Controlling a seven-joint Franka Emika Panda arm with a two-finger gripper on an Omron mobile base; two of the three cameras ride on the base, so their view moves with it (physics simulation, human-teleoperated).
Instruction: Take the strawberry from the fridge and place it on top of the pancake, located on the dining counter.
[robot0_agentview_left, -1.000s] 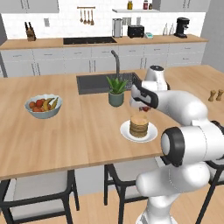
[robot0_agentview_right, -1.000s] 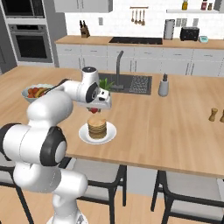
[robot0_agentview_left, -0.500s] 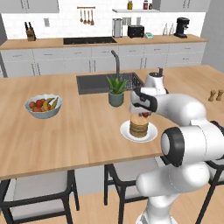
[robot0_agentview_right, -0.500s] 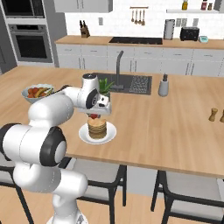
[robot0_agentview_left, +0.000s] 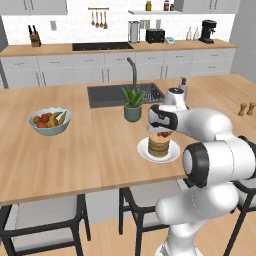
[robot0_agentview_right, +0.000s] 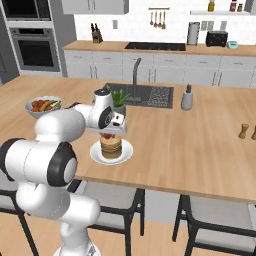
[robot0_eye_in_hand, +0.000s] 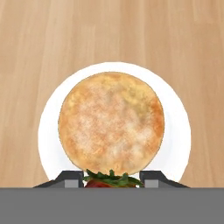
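The pincer hangs just above the pancake, pointing straight down, and pinches the strawberry between its two fingers. In the hand view the strawberry sits at the bottom edge, its green leafy cap on top of the red flesh, with one dark fingertip on either side of it. The pancake lies directly under it in that view, a round tan disc centred on a white plate. From the right base view the strawberry shows as a red speck under the pincer, right over the stacked pancake; whether it already touches the top I cannot tell. The plate rests on the wood surface near its front edge. Behind the plate stands a small potted plant, just in front of the dark sink and its tap. A bowl of fruit sits well apart to the left on the same surface. Far to the right stand two small brown shakers, and a grey dispenser stands beside the sink. Stools are tucked under the front edge.
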